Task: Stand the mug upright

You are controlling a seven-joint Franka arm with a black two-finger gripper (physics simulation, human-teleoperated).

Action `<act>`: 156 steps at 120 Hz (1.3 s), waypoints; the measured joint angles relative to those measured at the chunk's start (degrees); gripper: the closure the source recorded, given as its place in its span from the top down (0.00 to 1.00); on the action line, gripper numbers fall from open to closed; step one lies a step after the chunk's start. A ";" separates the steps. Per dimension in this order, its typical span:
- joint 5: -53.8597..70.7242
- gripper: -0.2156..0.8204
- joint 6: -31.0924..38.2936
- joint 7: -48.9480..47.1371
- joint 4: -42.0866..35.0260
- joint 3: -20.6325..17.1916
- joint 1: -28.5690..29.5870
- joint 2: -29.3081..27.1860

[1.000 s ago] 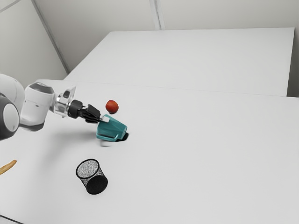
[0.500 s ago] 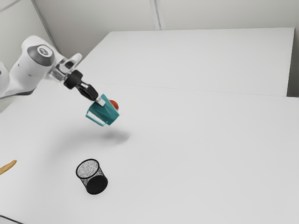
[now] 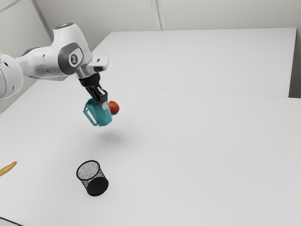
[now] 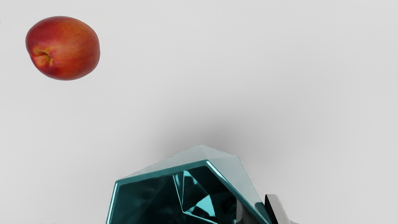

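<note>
In the exterior view my black gripper (image 3: 102, 100) points steeply down, shut on the wall of the teal mug (image 3: 99, 114). The mug hangs above the table, slightly tilted, its handle toward the exterior view's left; a soft shadow lies below it. In the wrist view the mug (image 4: 149, 199) shows its angular open mouth facing the camera. One finger of the gripper (image 4: 253, 210) is inside the rim and the other outside, with the mug's wall between them. The mug's base is hidden there.
A red-orange peach (image 3: 114, 108), also in the wrist view as a peach (image 4: 63, 48), rests on the white table (image 3: 197, 150) close beside the held mug. A black mesh cup (image 3: 92, 178) stands nearer the exterior camera. Something yellow-brown (image 3: 8, 168) lies at the exterior view's left edge.
The gripper has lifted the mug off the table and swung from nearly level to pointing steeply down. The mug has turned with it, from lying over to nearly upright, and shifted toward the exterior view's left.
</note>
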 joint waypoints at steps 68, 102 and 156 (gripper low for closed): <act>2.86 0.03 13.50 -13.66 -8.36 -1.17 -0.09 3.21; 2.31 0.34 14.52 -16.62 -8.37 -1.16 -0.37 4.34; 0.34 0.74 6.23 -18.30 -1.19 -1.60 -0.37 -3.78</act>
